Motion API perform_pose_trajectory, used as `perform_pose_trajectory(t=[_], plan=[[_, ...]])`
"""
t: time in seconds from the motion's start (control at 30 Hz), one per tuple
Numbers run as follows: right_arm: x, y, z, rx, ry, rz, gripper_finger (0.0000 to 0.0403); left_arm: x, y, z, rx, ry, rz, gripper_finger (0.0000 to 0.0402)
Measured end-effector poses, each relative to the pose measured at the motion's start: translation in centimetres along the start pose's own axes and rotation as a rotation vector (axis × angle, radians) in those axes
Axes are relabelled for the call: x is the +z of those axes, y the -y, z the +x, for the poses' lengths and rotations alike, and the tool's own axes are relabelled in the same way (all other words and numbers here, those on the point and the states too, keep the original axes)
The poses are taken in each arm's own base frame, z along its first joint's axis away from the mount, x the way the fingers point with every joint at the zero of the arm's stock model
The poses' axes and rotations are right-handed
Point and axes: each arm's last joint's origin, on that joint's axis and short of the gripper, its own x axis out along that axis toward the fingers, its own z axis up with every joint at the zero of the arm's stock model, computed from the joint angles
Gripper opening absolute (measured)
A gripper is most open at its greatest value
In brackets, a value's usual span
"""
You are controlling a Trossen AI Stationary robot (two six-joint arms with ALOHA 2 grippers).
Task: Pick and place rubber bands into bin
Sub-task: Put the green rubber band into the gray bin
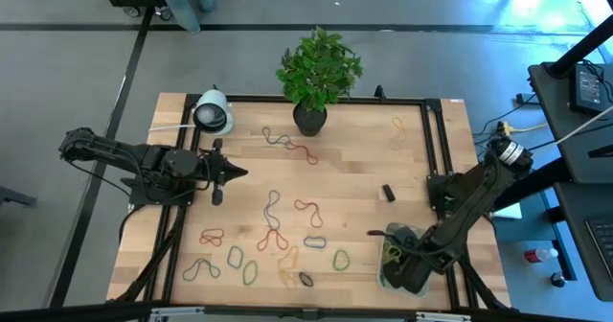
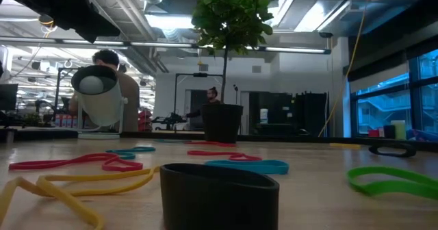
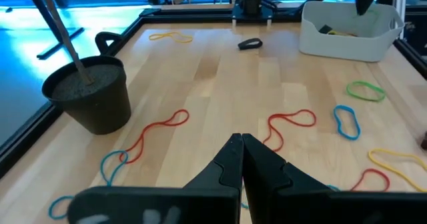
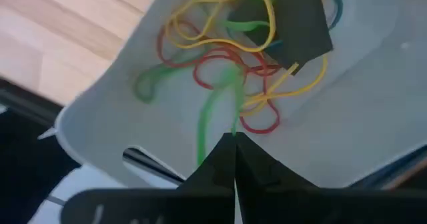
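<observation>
Right gripper (image 4: 233, 159) hangs over the bin (image 1: 385, 274) at the table's five o'clock corner, jaws pinched on a green rubber band (image 4: 212, 114) trailing into the heap of rubber bands (image 4: 230, 57) inside. More loose bands (image 1: 273, 241) lie around six o'clock. Left gripper (image 1: 239, 172), shut and empty, waits at nine o'clock.

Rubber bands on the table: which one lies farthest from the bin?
The blue rubber band at the table's front left corner, on the left arm's side. It lies at the far end of the front row from the bin; the others lie nearer.
</observation>
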Motion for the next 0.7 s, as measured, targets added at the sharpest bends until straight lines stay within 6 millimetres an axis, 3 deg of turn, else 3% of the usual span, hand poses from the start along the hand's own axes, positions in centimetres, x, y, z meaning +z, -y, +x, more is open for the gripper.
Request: perform_pose_trajectory(t=[0.2,0.7], plan=[[-0.1,1.0,1.4,-0.042,-0.039,0.012,0.0007,0.0,0.0,0.0,0.000,-0.001,-0.011,0.0001],[0.0,1.2,1.5,-0.060,-0.040,0.011,0.0090,0.0,0.0,0.0,0.000,-0.001,-0.009,0.0001]])
